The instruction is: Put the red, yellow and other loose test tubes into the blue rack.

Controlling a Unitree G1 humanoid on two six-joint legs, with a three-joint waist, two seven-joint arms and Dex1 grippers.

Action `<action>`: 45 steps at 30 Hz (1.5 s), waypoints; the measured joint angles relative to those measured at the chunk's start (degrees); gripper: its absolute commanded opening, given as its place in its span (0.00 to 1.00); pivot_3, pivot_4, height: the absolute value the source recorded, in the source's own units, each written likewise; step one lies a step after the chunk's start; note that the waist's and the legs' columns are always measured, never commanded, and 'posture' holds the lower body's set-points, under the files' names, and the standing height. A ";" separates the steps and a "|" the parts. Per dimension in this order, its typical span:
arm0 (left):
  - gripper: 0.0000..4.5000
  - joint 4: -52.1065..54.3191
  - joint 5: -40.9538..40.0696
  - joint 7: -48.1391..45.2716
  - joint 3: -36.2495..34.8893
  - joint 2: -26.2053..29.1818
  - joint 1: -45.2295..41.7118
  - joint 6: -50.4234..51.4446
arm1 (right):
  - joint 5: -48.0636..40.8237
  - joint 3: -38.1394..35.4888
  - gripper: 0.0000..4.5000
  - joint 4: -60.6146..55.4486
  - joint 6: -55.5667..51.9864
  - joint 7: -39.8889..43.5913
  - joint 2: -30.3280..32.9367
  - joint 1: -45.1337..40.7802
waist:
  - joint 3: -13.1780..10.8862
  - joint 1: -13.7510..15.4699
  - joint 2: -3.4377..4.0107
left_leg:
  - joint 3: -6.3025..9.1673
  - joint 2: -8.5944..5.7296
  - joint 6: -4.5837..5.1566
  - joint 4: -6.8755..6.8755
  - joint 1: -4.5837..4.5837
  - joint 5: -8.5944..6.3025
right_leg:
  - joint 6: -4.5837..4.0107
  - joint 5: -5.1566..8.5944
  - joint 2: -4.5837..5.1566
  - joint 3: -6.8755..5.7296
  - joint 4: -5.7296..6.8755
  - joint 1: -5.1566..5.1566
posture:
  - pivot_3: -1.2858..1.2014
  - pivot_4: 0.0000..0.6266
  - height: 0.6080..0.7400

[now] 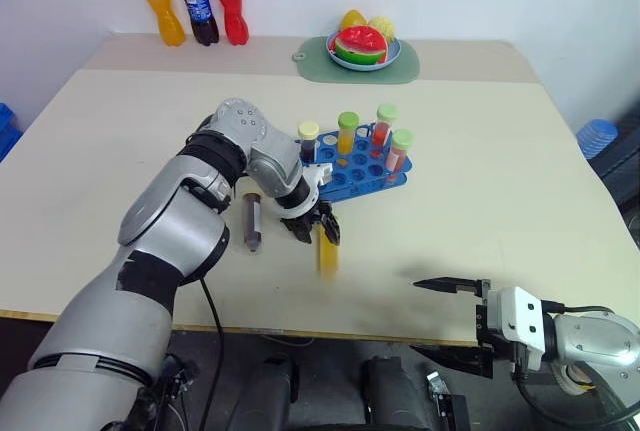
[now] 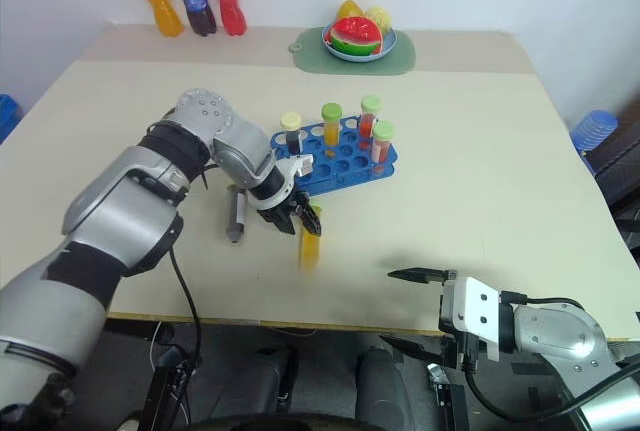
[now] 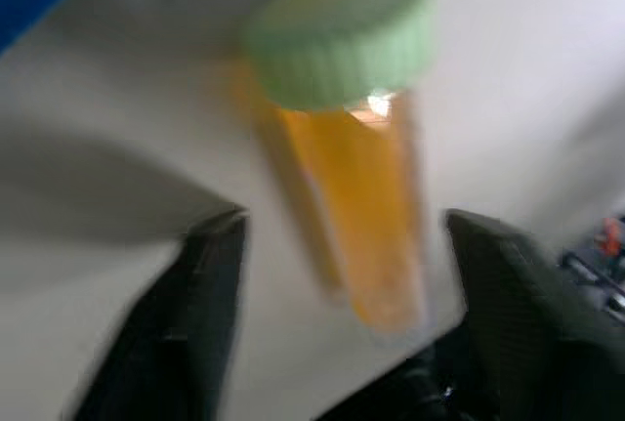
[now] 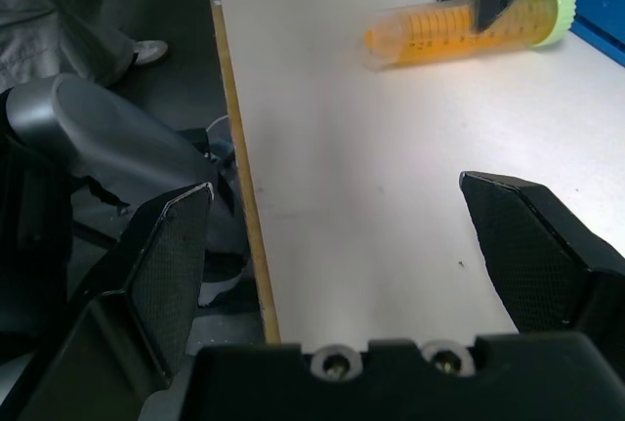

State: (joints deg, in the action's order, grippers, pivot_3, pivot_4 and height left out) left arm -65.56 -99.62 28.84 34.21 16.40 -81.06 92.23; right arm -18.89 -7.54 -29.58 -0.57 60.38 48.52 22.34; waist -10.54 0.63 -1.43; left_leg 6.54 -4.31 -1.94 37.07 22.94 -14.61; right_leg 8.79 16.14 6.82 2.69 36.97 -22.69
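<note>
Where the blue rack (image 1: 352, 163) sits mid-table, the yellow tube (image 1: 327, 254) lies flat on the tabletop just beside the rack's near corner, its long axis running from the rack toward the table's front edge. Its pale green cap (image 3: 339, 38) is the end nearer the rack. The left gripper (image 1: 316, 230) points steeply down over the capped end, its two black fingers (image 3: 208, 284) astride the tube with a gap on each side, not clamping it. A dark tube (image 1: 252, 221) lies left of the rack, also lengthwise toward the front edge. Four capped tubes (image 1: 347, 133) stand upright in the rack. The right gripper (image 1: 452, 319) hangs spread wide off the front edge, well apart from the rack, holding nothing.
</note>
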 measured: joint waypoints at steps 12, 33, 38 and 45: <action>0.18 13.77 3.12 -5.37 -8.07 5.21 7.08 -0.07 | -0.14 -0.16 1.00 -0.09 -0.31 -0.81 -0.08 -0.91 | -0.01 -1.31 -0.03 | 0.02 0.10 -0.15 -0.05 -0.05 0.08 | 0.02 0.00 0.01 0.02 0.12 -0.02 | 0.52 0.24 1.00; 0.18 73.71 78.41 -47.27 -15.28 6.49 48.11 -83.35 | -3.29 -0.01 1.00 9.57 -1.99 5.72 0.34 -11.42 | 0.07 0.30 0.18 | -0.11 0.12 0.03 0.00 0.04 -0.02 | -0.01 -0.22 0.03 -0.08 -0.80 0.39 | 0.52 0.24 1.00; 0.18 55.61 88.34 -50.26 -14.95 -1.93 46.89 -101.28 | -3.32 -0.68 1.00 9.63 -2.89 6.08 1.25 -11.07 | 0.08 0.13 0.20 | -0.11 0.12 0.08 -0.01 0.05 -0.05 | 0.06 -0.25 0.02 -0.09 -0.77 0.34 | 0.52 0.24 1.00; 0.18 38.66 91.84 -53.65 -15.88 -11.03 46.36 -114.23 | -3.98 -4.17 1.00 7.59 -4.95 5.79 2.29 -8.17 | 0.09 0.22 0.21 | -0.10 0.10 0.14 0.04 0.07 -0.08 | 0.19 -0.32 0.02 -0.09 -0.77 0.35 | 0.52 0.24 1.00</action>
State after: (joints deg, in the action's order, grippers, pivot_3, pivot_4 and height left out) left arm -26.90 -7.79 -24.81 18.33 5.37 -34.70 -22.00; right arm -22.87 -11.71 -21.99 -5.53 66.17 50.81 14.16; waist -10.45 0.85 -1.21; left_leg 6.44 -4.21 -1.81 37.11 23.00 -14.69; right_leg 8.98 15.82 6.84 2.59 36.20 -22.34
